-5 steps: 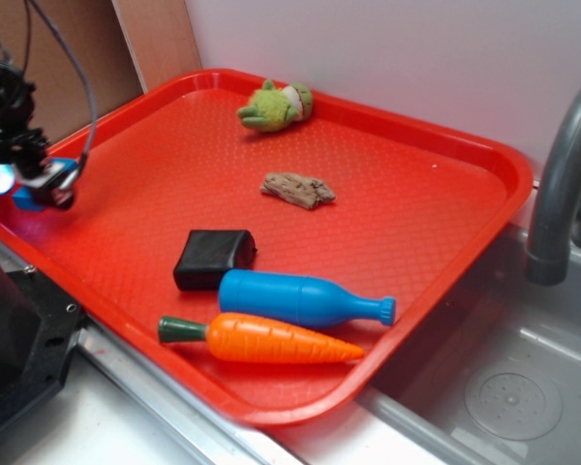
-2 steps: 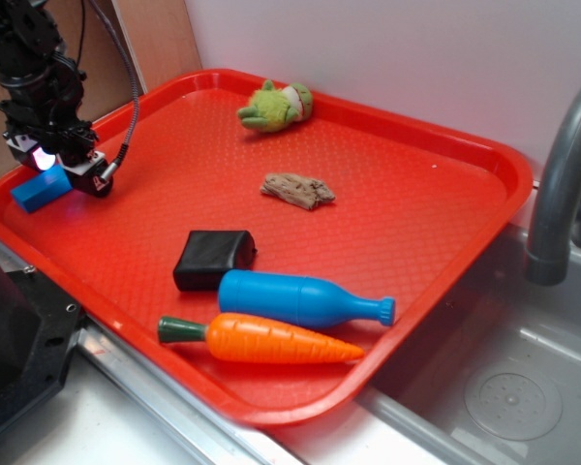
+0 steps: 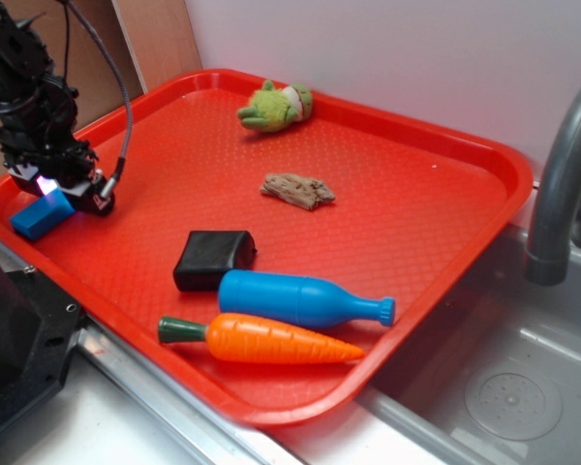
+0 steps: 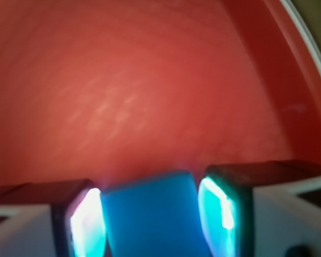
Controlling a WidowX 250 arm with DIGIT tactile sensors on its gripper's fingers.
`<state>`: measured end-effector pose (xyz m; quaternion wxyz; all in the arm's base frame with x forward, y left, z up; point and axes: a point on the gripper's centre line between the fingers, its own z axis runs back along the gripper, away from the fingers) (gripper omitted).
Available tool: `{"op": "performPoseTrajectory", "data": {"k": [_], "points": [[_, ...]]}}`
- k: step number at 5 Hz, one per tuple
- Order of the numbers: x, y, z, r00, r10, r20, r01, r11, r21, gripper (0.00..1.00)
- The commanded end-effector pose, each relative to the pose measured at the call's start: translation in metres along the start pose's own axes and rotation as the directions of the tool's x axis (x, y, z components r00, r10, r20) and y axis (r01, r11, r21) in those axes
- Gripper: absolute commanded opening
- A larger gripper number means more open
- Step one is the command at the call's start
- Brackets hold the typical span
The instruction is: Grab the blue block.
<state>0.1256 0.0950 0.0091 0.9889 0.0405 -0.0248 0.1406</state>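
Fingers (image 4: 152, 219) of a WidowX 250 arm stand on either side of the blue block (image 4: 152, 219) in the wrist view, their inner pads (image 4: 88, 225) glowing with blue light reflected from the brick; each pad sits against or just beside a side face of the block, though the blurred close-up does not settle whether they press it. In the exterior view the black gripper (image 3: 53, 194) hangs low over the far left corner of the red tray (image 3: 416, 223), with the blue block (image 3: 41, 215) under it, lying flat on the tray floor close to the left rim and sticking out toward the camera from below the fingers. A cable loops down from above to the gripper. Further right on the tray, a black pouch (image 3: 213, 259) lies near the front, well apart from the block. Just beside the pouch and nearer the front rim lies a blue bottle (image 3: 305, 298), its narrow neck pointing right, and alongside that an orange toy carrot (image 3: 266, 341) with a dark green top pointing left. Toward the tray's middle rests a small brown wood-like piece (image 3: 297, 189). A green plush toy (image 3: 276, 105) lies near the tray's back rim. Right of the tray, a grey faucet (image 3: 562, 184) curves over a steel sink (image 3: 504, 387).
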Motion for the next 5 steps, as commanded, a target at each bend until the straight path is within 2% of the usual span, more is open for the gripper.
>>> {"op": "performPoseTrajectory", "data": {"k": [1, 2, 3, 4, 5], "points": [[0.003, -0.044, 0.055, 0.993, -0.119, -0.005, 0.119, 0.992, -0.039, 0.00], [0.046, -0.064, 0.107, 0.993, -0.118, 0.029, 0.120, 0.989, -0.090, 0.00], [0.076, -0.068, 0.154, 0.991, -0.132, -0.003, 0.130, 0.983, -0.131, 0.00], [0.080, -0.076, 0.178, 0.988, -0.156, -0.012, 0.154, 0.983, -0.104, 0.00], [0.082, -0.076, 0.189, 0.990, -0.139, 0.012, 0.139, 0.982, -0.129, 0.00]]}}
